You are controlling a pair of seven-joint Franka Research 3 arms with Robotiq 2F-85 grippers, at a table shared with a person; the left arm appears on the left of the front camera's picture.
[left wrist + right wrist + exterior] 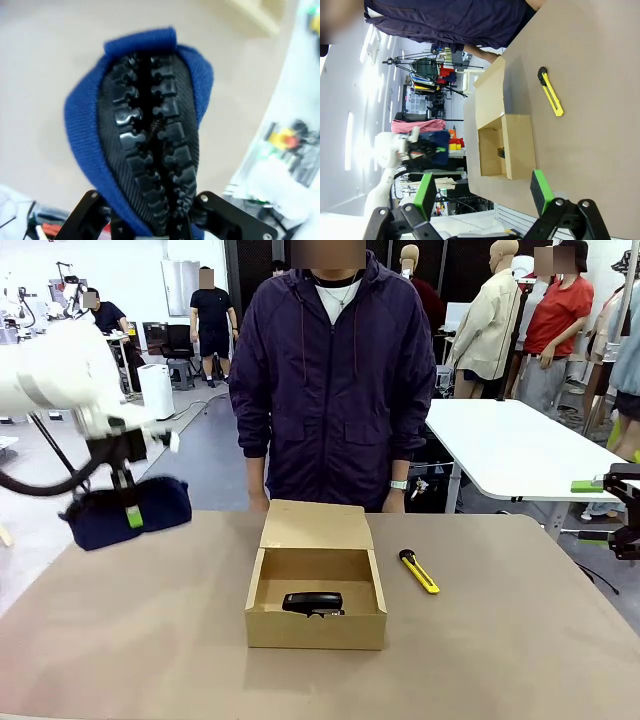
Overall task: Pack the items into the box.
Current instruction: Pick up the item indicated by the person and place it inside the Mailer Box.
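We've got the left hand (128,512) clamped on the pouch (165,502). It's held in the air by the far left edge of the table (120,640), well apart from the box (315,632). In the left wrist view the black zipper (152,150) faces the camera and runs up from between the fingers, with blue fabric wrapping both sides. The background there is blurred.

Our right hand (483,192) is spread wide and holds nothing. It sits at the table's right edge, well apart from everything.

The box is mid-table, in front of the person (335,380). It's open, with the lid (316,525) tipped back toward them. The stapler (313,603) is already inside, lying on the box floor near the front wall.

The knife (419,571) is flat on the table just right of the box, not touching it. Its black end points away from us and its yellow body angles toward the right front.
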